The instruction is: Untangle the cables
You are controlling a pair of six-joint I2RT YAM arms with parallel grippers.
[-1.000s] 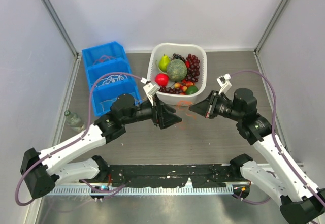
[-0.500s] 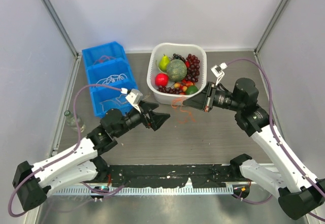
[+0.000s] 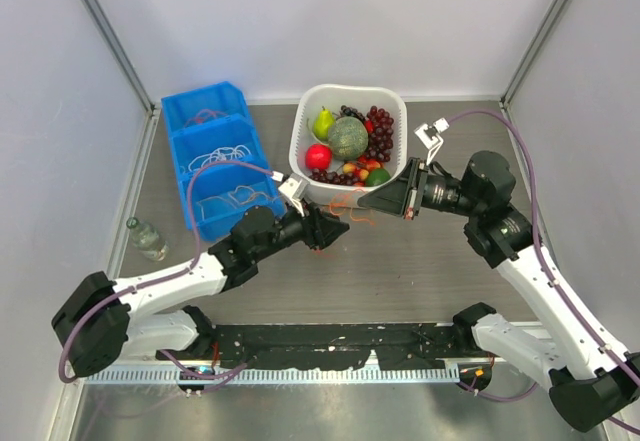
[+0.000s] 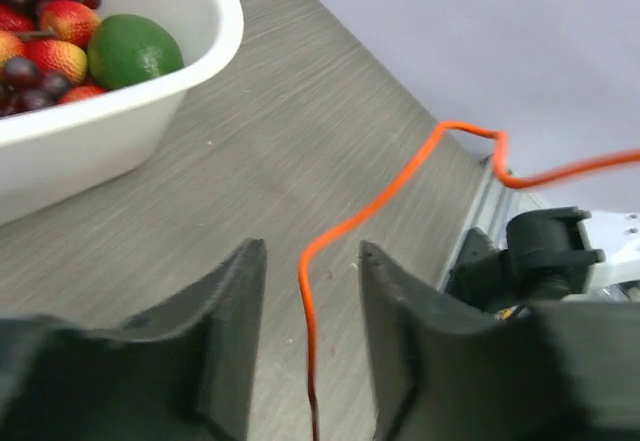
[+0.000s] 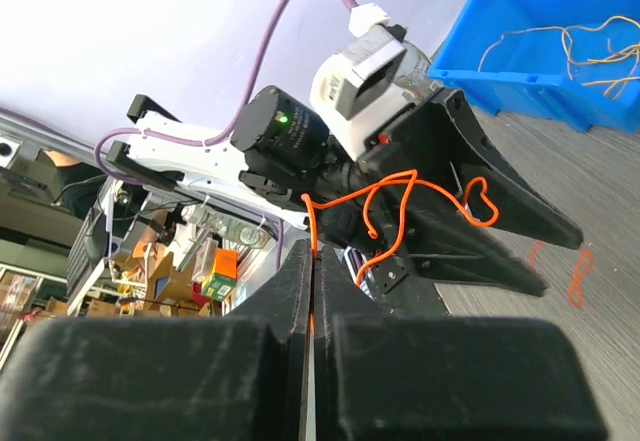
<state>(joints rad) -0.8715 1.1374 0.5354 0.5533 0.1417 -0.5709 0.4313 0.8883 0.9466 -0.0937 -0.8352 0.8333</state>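
Beyond and left of the left claw (image 3: 340, 227), the blue bins (image 3: 190, 211) already hold loose cords (image 3: 220, 156), so much looks sorted. The white basket (image 3: 350, 89) just past both claws holds only fruit (image 3: 348, 138). One orange cable (image 3: 350, 206) is left. The right claw (image 3: 362, 202) is pinched tight on it, and it passes ungripped between the left claw's spread fingers.

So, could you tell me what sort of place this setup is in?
Probably a robotics lab test cell: white panel walls on aluminium posts enclose the table, the left arm and right arm are bolted at its edge, and props wait, a basket of fruit and blue bins of cords.
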